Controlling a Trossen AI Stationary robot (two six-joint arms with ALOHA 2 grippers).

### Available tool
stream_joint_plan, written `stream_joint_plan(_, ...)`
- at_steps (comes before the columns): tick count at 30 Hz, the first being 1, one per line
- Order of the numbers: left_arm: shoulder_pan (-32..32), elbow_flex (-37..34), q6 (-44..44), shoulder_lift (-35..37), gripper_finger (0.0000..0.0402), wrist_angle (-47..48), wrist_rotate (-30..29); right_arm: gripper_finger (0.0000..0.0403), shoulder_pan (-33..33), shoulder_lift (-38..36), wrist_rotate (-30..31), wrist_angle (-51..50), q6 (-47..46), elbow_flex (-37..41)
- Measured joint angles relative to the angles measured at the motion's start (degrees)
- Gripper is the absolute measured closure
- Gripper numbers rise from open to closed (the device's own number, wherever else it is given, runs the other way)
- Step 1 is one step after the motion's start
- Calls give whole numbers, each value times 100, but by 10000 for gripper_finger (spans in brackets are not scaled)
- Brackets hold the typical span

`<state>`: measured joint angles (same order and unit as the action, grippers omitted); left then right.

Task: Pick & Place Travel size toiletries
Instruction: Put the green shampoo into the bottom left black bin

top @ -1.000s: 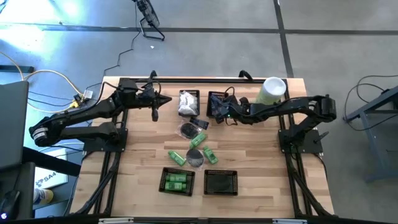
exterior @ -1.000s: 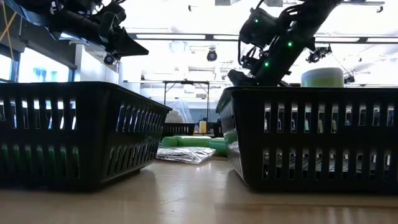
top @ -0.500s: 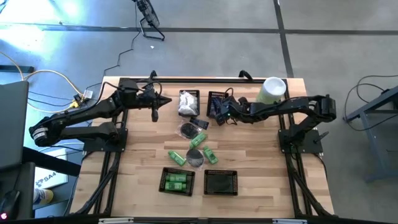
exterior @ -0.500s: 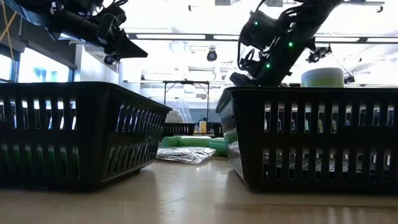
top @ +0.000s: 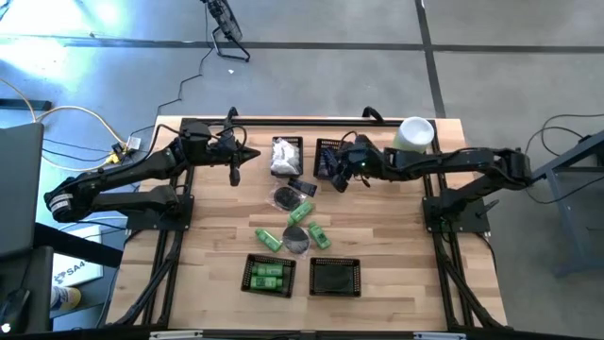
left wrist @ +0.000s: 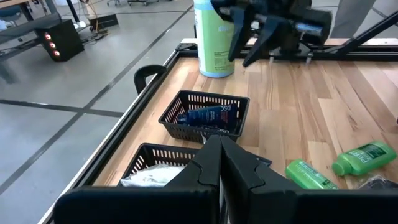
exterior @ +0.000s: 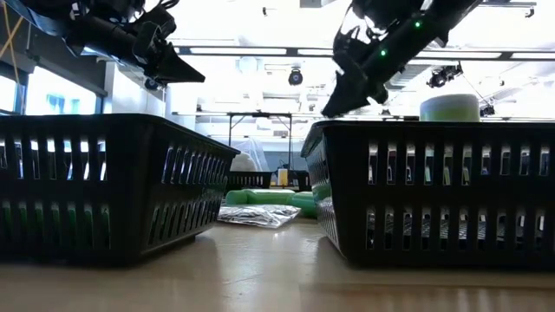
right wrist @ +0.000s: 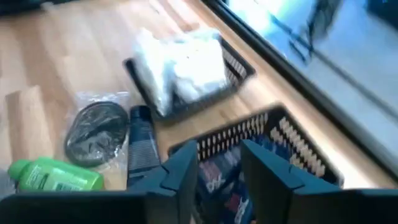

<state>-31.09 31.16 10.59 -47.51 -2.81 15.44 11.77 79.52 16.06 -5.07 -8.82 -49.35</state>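
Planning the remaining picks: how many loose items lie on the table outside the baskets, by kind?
Green bottles: 3
Dark tube: 1
Clear-wrapped dark disc: 1
Grey disc: 1
Total: 6

four black mesh baskets [top: 266, 275] sit on the wooden tabletop [top: 396, 236]; a pale-green cylinder [top: 412, 137] stands at its far right corner.
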Motion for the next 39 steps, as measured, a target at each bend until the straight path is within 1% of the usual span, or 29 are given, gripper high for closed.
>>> stream_joint_plan(3,0,0,4,0,401,-2,0,311,45,-15,-169,409,891,-8)
stream_joint_plan(5,0,0,8,0,401,-3,0,325,153,-9,-307,610,1193,-8)
stream_joint_plan(7,0,0,9,0,401,-5,-1,344,360,-9,-693,748,1323,-8)
stream_joint_plan(10,0,0,9,0,401,-7,-2,384,773,-11,-1492,747,1445,-8)
stream_joint_plan(11,0,0,7,0,401,-7,-2,391,902,-8,-1693,741,1523,-7)
stream_joint_plan(14,0,0,-13,0,401,-7,-2,395,1245,-8,-2174,766,1799,-4)
stream_joint_plan(19,0,0,-31,0,401,-7,-4,400,1603,-8,-2854,756,2221,-4)
stream_joint_plan(24,0,0,-33,0,401,-9,-7,399,1845,-8,-3454,766,2265,-4)
stream_joint_plan(28,0,0,-34,0,401,-9,-7,399,1965,-42,-3722,769,2265,1)
stream_joint_plan(30,0,0,-35,0,401,-9,-7,399,2038,-134,-3743,779,2262,3)
stream_joint_plan(37,0,0,-37,0,401,-14,-9,399,2100,-164,-3474,826,2137,3)
stream_joint_plan(39,0,0,-37,0,401,-15,-11,399,2104,-144,-3251,887,2250,1)
